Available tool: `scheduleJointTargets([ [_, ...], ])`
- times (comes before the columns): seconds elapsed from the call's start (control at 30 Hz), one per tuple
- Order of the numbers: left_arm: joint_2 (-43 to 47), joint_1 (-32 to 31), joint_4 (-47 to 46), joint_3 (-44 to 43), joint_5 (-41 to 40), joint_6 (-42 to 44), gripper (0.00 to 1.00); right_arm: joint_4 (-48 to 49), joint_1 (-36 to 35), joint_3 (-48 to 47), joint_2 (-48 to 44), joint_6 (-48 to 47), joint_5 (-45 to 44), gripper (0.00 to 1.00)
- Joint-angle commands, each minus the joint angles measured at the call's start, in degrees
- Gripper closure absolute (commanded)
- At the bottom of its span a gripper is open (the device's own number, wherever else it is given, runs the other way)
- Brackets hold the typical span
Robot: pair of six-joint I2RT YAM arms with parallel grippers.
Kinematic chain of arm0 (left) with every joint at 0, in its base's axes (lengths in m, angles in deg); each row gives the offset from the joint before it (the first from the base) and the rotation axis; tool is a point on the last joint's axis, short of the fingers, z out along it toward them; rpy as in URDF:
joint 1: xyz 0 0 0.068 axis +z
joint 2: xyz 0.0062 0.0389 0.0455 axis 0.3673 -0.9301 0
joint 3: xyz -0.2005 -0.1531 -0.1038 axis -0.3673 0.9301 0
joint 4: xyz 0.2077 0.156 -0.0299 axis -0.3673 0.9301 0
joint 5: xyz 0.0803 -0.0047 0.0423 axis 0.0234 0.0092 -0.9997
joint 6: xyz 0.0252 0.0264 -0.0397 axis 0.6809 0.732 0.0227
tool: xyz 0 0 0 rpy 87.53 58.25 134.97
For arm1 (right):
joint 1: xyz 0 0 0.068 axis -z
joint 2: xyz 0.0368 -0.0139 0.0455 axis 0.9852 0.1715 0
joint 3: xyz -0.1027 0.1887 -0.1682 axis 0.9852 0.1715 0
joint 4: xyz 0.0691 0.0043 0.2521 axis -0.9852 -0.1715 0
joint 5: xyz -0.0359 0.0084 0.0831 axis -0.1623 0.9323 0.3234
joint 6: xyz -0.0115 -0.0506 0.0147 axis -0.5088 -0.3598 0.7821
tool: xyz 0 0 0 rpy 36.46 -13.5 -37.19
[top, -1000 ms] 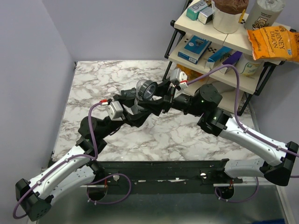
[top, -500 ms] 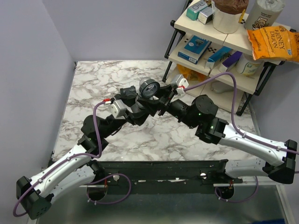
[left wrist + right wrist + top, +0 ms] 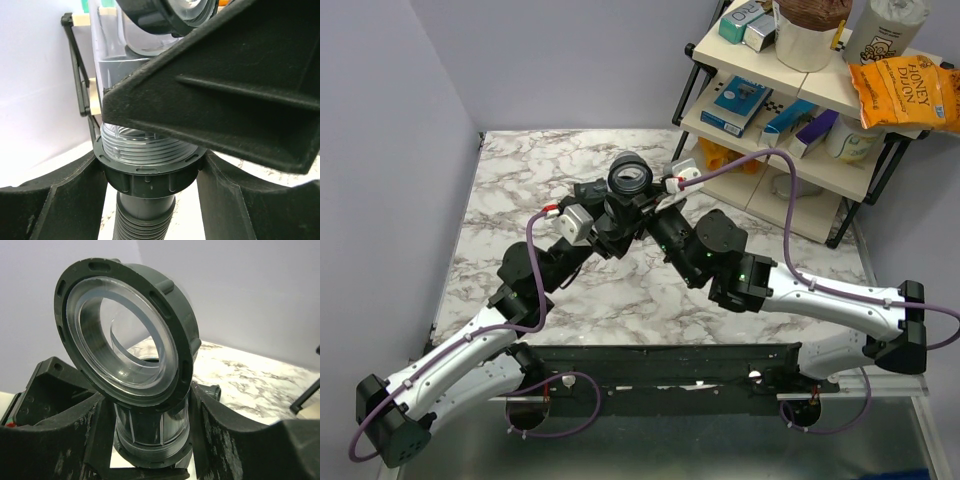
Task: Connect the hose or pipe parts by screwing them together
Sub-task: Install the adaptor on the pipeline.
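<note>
The clear-bodied fitting [image 3: 631,180] is held up over the middle of the marble table, its round black-rimmed mouth [image 3: 125,335] facing up. My right gripper [image 3: 150,435] is shut on the fitting's clear body [image 3: 150,427]. Just below it, my left gripper [image 3: 150,185] is shut on the hose's collar nut [image 3: 150,175], with the ribbed hose [image 3: 137,225] hanging down. The fitting's clear threaded end [image 3: 145,149] sits in the nut with several threads showing. In the top view the two grippers [image 3: 610,222] [image 3: 647,210] meet under the fitting, and the hose is hidden by the arms.
A wire shelf [image 3: 800,100] with boxes and a snack bag stands at the back right, close to the right arm's purple cable [image 3: 790,200]. A black tube end [image 3: 213,391] shows low behind the right finger. Grey walls close off the table's left and back.
The right arm has swung in to the left and its wrist has turned. The fitting's mouth has rotated from facing right to facing up. The left gripper has kept its grip and shifted slightly back.
</note>
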Motion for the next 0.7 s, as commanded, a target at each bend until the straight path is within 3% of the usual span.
scheduleJointTargets([
  [0.0, 1.82, 0.2, -16.49, -7.22, -5.03, 1.45, 1.0, -15.7, -1.45, 1.12, 5.05, -0.64, -9.41, 0.96],
  [0.13, 1.65, 0.2, -16.84, -7.04, -5.21, 1.27, 1.0, -15.7, -1.71, -0.11, 5.23, -0.64, -8.09, 0.66],
  [0.43, 1.21, 0.2, -17.89, -6.6, -5.3, 0.66, 1.0, -15.7, -1.71, -4.59, 5.14, -0.38, -3.8, 0.44],
  [0.53, 1.29, 0.2, -17.9, -6.25, -5.3, 0.57, 1.0, -15.7, -1.8, -5.82, 4.62, 0.85, -2.12, 0.29],
  [0.57, 1.29, 0.2, -17.98, -6.25, -5.3, 0.57, 1.0, -15.7, -1.71, -6.17, 4.53, 1.11, -1.25, 0.2],
  [0.63, 1.38, 0.2, -17.81, -6.16, -5.3, 0.57, 1.0, -15.09, -1.71, -6.18, 4.18, 1.47, -0.27, 0.17],
  [0.67, 1.64, 0.2, -17.81, -6.07, -6.6, 0.66, 1.0, -14.57, -1.8, -5.83, 3.83, 1.38, 0.86, 0.1],
])
